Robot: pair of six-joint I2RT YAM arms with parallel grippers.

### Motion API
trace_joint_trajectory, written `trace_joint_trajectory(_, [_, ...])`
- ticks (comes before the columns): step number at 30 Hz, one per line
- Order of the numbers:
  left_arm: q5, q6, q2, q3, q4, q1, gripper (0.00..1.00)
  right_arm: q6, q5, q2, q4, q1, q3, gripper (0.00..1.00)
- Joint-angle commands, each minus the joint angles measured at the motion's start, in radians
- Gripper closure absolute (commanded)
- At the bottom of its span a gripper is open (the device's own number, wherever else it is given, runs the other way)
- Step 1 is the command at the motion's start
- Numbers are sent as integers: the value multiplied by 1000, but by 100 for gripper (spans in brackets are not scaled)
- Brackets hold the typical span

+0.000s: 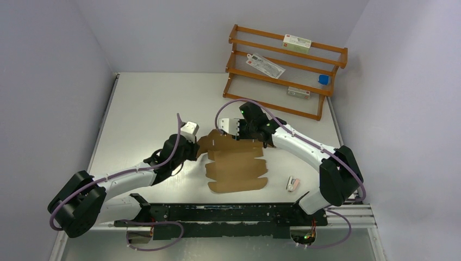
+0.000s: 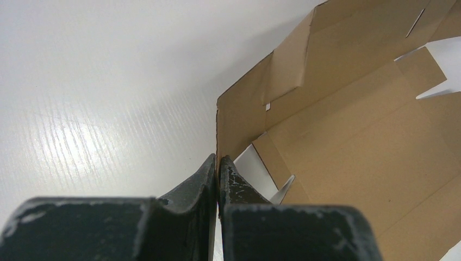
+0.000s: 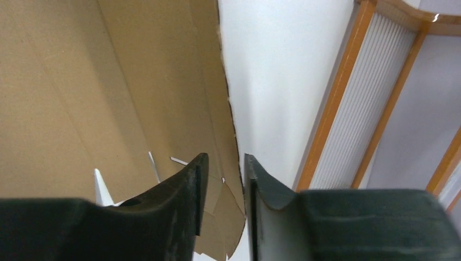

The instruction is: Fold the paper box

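The paper box (image 1: 236, 168) is a flat brown die-cut sheet with flaps and slots, lying mid-table between the arms. My left gripper (image 1: 198, 148) is at its far-left flap; in the left wrist view the gripper (image 2: 218, 159) is shut on the raised edge of the paper box (image 2: 353, 136). My right gripper (image 1: 239, 136) is at the sheet's far edge. In the right wrist view its fingers (image 3: 225, 157) stand apart, straddling the edge of the paper box (image 3: 108, 81) with a gap still showing.
An orange wooden rack (image 1: 282, 70) stands at the back right, holding flat packets and a blue item (image 1: 324, 79); its frame (image 3: 337, 92) is close beside the right gripper. A small white-and-pink stapler-like object lies right of the sheet.
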Motion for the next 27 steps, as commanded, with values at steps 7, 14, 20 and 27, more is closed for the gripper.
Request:
trace_joint_trajectory(7, [-14, 19, 31, 49, 23, -7, 91, 38, 41, -36, -5, 23, -19, 92])
trace_joint_trajectory(14, [-5, 23, 98, 84, 82, -5, 91, 73, 237, -113, 95, 124, -142, 100])
trace_joint_trajectory(20, [10, 27, 161, 134, 140, -6, 91, 102, 362, -160, 222, 217, -267, 100])
trace_joint_trajectory(27, [90, 0, 172, 126, 188, -7, 90, 96, 503, -163, 284, 295, -339, 100])
